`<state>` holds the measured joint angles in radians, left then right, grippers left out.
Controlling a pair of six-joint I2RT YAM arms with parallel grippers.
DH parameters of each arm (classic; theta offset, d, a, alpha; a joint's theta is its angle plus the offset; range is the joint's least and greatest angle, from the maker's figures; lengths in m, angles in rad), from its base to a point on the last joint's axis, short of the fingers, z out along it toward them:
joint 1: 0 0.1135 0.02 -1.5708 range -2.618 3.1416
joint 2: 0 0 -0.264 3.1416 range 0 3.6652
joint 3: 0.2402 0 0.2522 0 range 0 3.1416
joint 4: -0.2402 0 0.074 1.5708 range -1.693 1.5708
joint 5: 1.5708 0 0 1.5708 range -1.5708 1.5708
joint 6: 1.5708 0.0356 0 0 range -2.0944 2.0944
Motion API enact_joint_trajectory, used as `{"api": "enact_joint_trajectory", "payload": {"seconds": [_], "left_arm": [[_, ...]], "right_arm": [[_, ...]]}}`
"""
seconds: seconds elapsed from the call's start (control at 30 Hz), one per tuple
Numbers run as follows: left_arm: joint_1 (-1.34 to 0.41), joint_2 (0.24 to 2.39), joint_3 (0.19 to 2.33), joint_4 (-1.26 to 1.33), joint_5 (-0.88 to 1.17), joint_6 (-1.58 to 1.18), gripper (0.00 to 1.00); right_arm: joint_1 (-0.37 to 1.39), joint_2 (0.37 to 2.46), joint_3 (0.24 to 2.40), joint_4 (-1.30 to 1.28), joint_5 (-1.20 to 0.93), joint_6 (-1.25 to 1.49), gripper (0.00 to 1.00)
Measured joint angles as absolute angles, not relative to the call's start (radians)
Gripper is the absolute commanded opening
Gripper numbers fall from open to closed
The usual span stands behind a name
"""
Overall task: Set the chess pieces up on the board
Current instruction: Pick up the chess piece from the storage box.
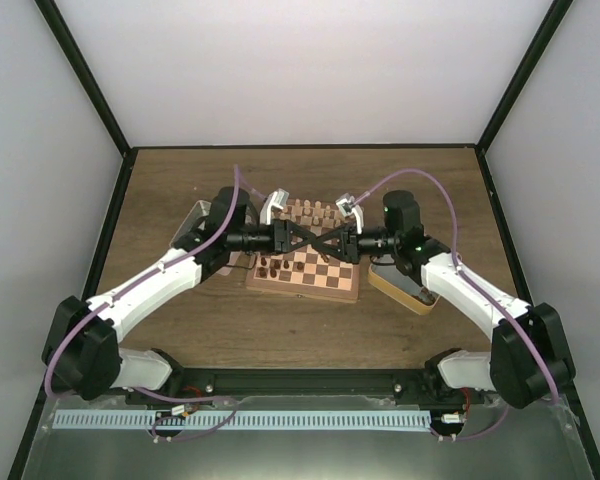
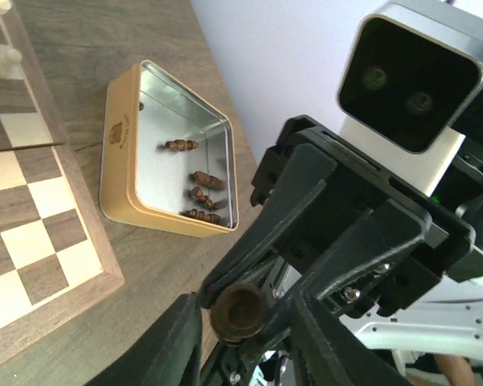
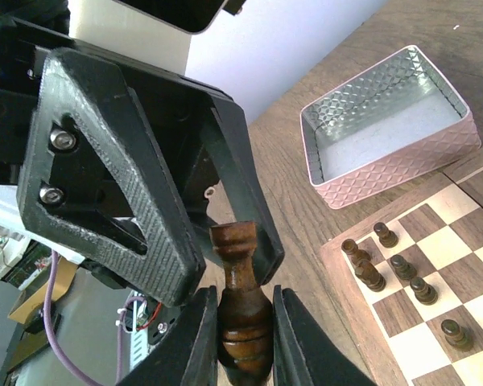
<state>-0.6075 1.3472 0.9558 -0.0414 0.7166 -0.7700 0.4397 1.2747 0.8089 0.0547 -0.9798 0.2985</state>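
Two pincers meet tip to tip in the air over the board (image 1: 310,275), which lies on the brown worktop (image 1: 180,190). The right pincer (image 3: 243,326) is clenched on one dark chess piece (image 3: 240,269). Its two fingers press the fat bottom part from both sides. The thin neck and round top of the piece stick out past those fingertips, toward the left pincer (image 2: 240,326). The top sits between the two fingers of the left pincer, so both pincers are around the same piece. I cannot tell if the left pincer is squeezing it or just sitting loose around it. The piece is up off the board and touches no square. Some small dark pieces (image 3: 400,267) stand close together near one corner of the board, near a pink tin (image 3: 394,161) on the worktop. On the other side of the board sits a gold tin (image 2: 122,153), and at least five loose dark pieces (image 2: 200,193) lie flat inside it. Pale pieces (image 2: 12,58) stand on squares at the board's edge
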Motion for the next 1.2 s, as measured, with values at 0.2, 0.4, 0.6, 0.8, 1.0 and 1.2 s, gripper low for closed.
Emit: {"api": "enact_joint_trajectory", "payload": {"seconds": [0.2,0.4,0.6,0.8,1.0,1.2], "left_arm": [[-0.6,1.374,0.956,0.007,0.746,-0.836,0.1],[-0.594,1.386,0.955,0.018,0.748,-0.858,0.04],[-0.593,1.385,0.955,0.026,0.727,-0.86,0.04],[-0.582,1.348,0.955,0.06,0.696,-0.891,0.04],[-0.575,1.29,0.956,0.16,0.669,-0.994,0.04],[-0.575,1.283,0.955,0.305,0.648,-1.151,0.04]], "right_arm": [[0.442,1.283,0.811,0.053,-0.988,0.293,0.15],[0.44,1.286,0.815,0.044,-0.979,0.294,0.34],[0.447,1.284,0.825,0.054,-0.974,0.312,0.68],[0.448,1.215,0.763,0.203,-0.929,0.49,0.73],[0.448,1.109,0.587,0.53,-0.872,0.811,0.73],[0.45,1.097,0.559,0.731,-0.793,1.053,0.61]]}}
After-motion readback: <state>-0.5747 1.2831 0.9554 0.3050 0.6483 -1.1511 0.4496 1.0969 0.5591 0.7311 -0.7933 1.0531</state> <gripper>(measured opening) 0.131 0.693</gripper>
